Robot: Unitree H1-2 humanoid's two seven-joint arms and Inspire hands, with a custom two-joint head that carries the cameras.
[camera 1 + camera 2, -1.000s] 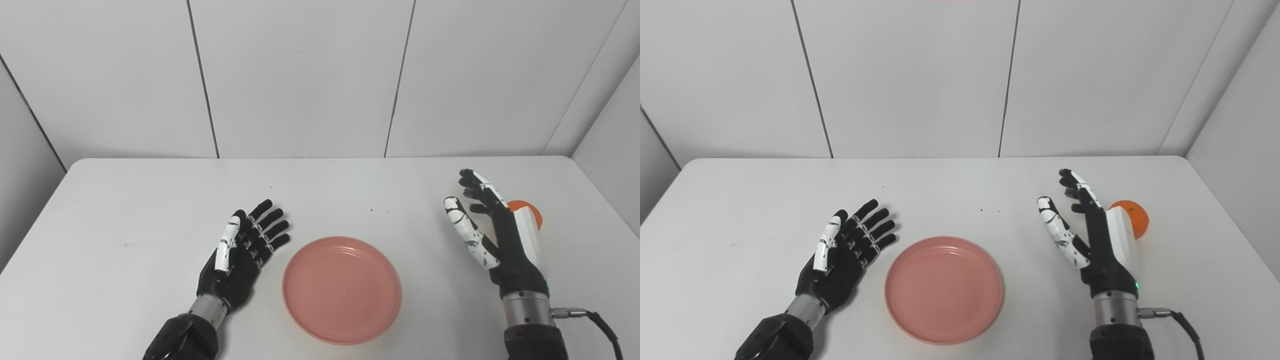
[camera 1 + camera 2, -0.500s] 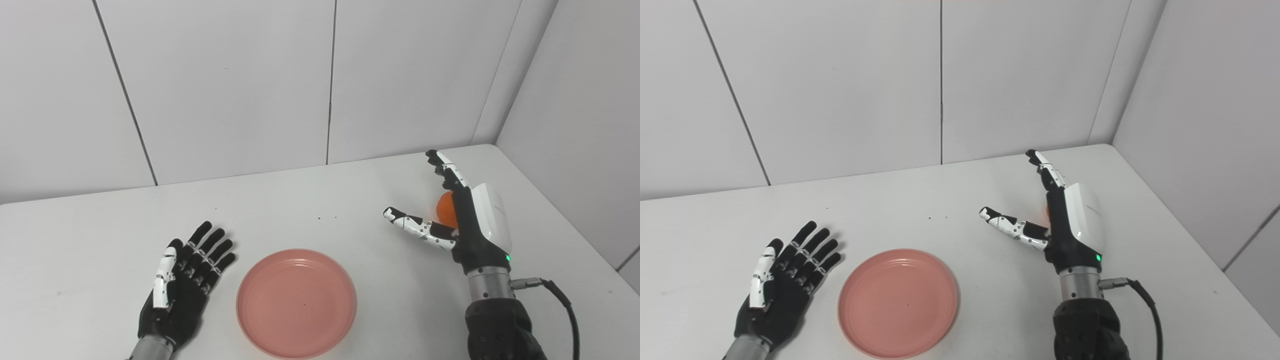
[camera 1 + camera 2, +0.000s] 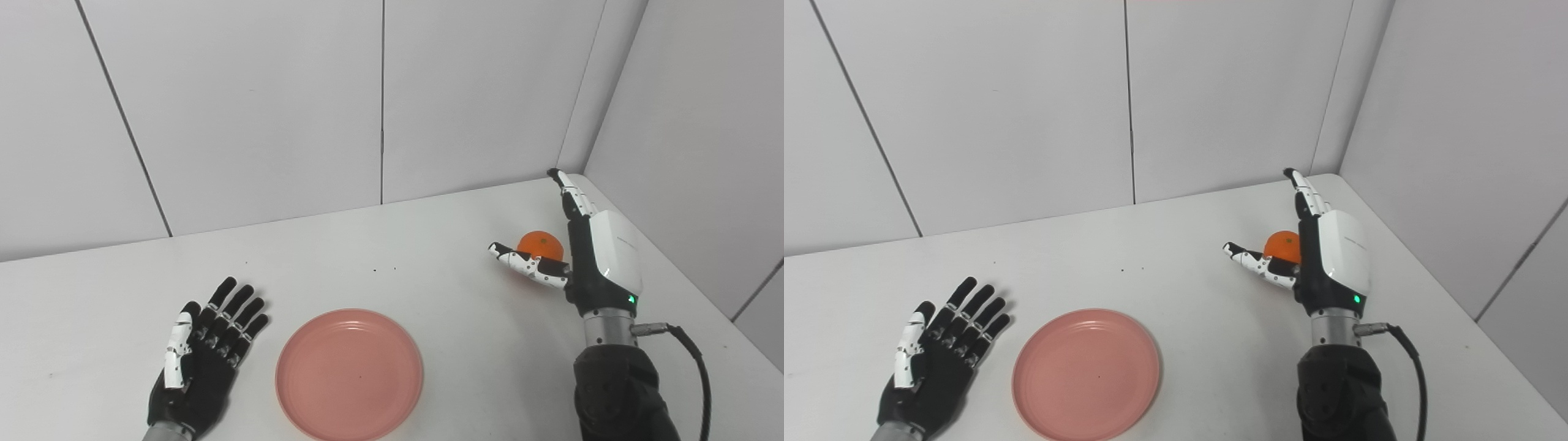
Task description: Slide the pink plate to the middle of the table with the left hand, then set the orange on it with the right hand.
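— Left eye view is giving me more of the orange than the other camera: nearly the whole top is showing above the thumb of the right hand. What are you getting from yours?

— Right eye view is hiding a small part of it behind the black side of that hand, though the green light at the wrist is showing clearly in both.

— How is the fruit looking to you?

— Round, bright orange, with a small dark spot on top. It is sitting on the white worktop near the far right corner, well apart from the pink plate.

— And the plate?

— Shallow, round, with faint rings inside, nothing lying in it. It is lying near the front edge, just beside the left hand.

— What is the right hand doing?

— It is standing on edge, fingers pointing up and away, thumb reaching out to the left in front of the orange. The fingers are straight and close together, beside the fruit and not closing on it; I cannot tell whether they are touching it.

— The left one?

— It is lying palm up on the worktop, fingers spread apart, holding nothing.
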